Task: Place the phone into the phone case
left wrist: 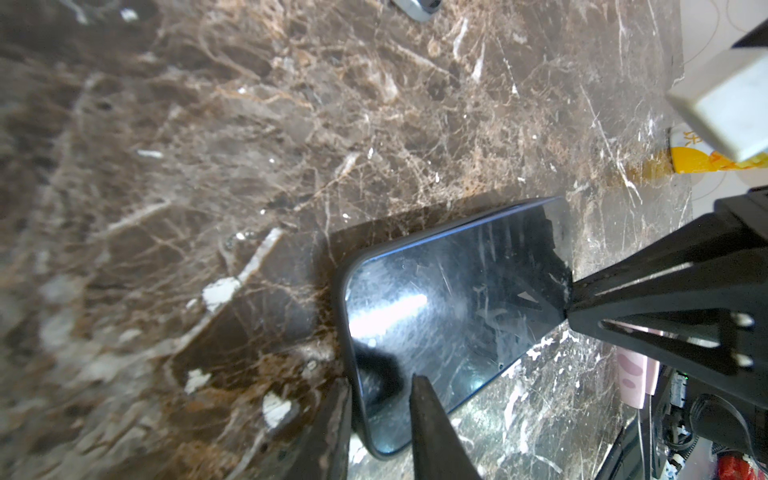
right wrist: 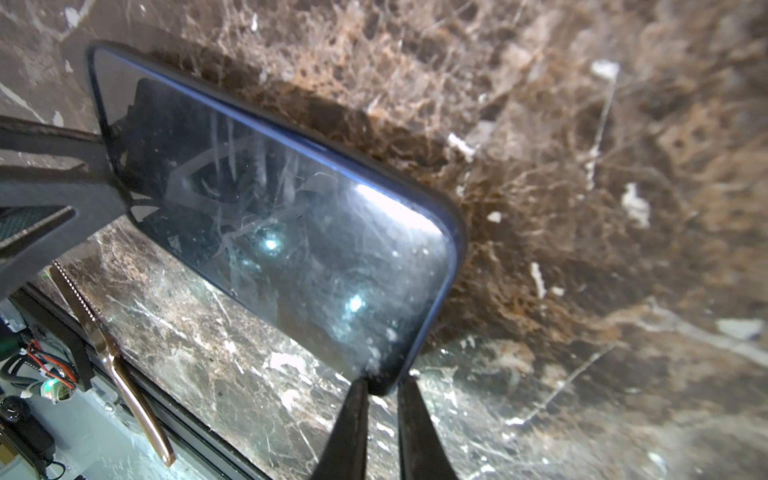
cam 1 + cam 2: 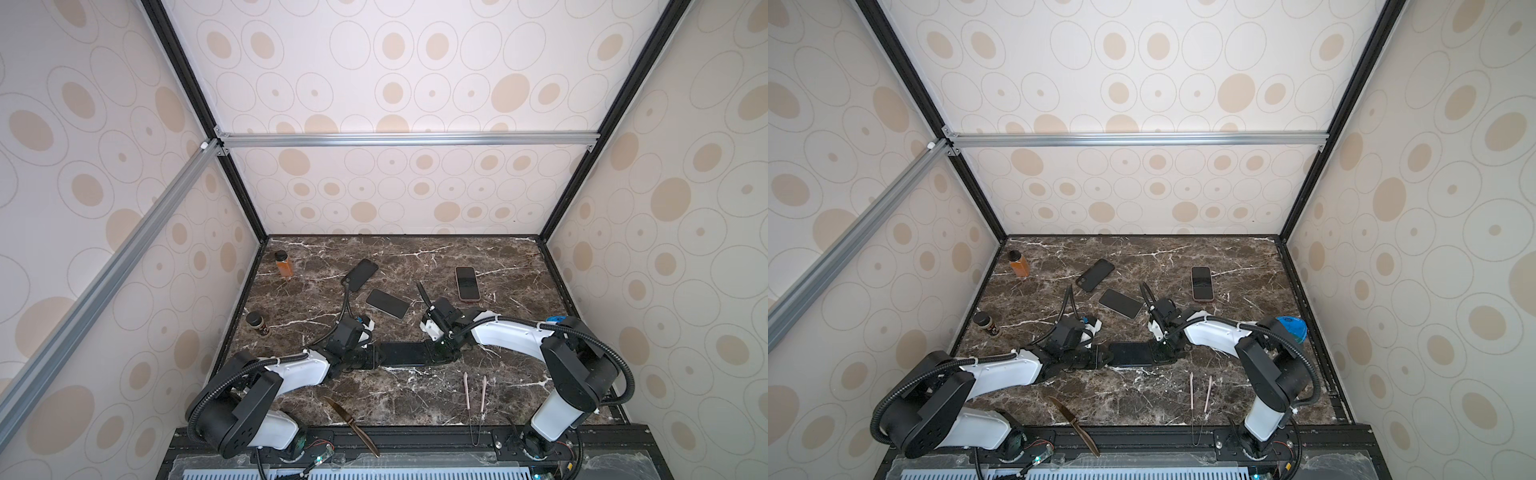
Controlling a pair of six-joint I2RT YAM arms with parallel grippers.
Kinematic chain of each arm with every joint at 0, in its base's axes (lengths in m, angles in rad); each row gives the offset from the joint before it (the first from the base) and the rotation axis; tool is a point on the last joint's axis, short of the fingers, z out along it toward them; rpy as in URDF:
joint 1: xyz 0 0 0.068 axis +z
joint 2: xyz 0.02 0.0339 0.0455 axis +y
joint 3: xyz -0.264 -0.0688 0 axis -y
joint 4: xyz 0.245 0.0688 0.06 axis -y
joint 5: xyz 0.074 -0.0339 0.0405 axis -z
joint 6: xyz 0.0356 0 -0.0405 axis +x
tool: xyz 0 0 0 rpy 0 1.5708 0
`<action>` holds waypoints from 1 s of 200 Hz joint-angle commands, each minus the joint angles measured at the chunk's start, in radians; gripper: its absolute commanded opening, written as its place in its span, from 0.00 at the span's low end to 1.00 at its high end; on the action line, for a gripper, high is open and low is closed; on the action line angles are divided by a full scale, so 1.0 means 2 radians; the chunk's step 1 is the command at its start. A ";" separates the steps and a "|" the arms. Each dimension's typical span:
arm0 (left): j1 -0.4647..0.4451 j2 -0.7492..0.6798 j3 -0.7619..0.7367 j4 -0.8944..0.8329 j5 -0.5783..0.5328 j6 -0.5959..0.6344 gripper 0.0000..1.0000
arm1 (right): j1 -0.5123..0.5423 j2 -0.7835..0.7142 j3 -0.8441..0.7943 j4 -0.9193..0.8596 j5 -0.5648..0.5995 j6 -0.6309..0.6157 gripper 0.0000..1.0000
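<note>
A dark phone (image 3: 403,353) (image 3: 1129,353) hangs screen up just above the marble table near its front middle, held at both ends. A dark blue phone case (image 2: 454,249) (image 1: 341,291) wraps the edges of the scratched screen (image 2: 291,232) (image 1: 449,299) wherever they show. My left gripper (image 1: 380,386) (image 3: 376,355) is shut on one corner, with one finger under the edge and one on the glass. My right gripper (image 2: 385,384) (image 3: 436,353) is shut on the opposite corner, pinching the rim.
Farther back lie a black phone or case, back up (image 3: 359,274), a black phone (image 3: 387,303) and a pink-edged phone (image 3: 467,282). An orange bottle (image 3: 284,264) and a dark jar (image 3: 257,323) stand on the left. A knife (image 3: 351,424) and tongs (image 3: 476,399) lie in front.
</note>
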 commanded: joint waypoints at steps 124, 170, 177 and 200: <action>-0.004 0.027 -0.004 -0.031 0.000 0.014 0.25 | 0.017 0.069 -0.012 0.032 0.049 0.018 0.11; -0.004 0.028 -0.004 -0.030 0.000 0.014 0.25 | 0.028 0.080 -0.001 0.008 0.086 0.012 0.11; -0.004 0.028 -0.003 -0.030 0.001 0.013 0.25 | 0.029 0.082 0.001 0.006 0.090 0.012 0.11; -0.004 0.027 -0.003 -0.030 0.001 0.014 0.25 | 0.035 0.091 0.005 0.002 0.099 0.013 0.11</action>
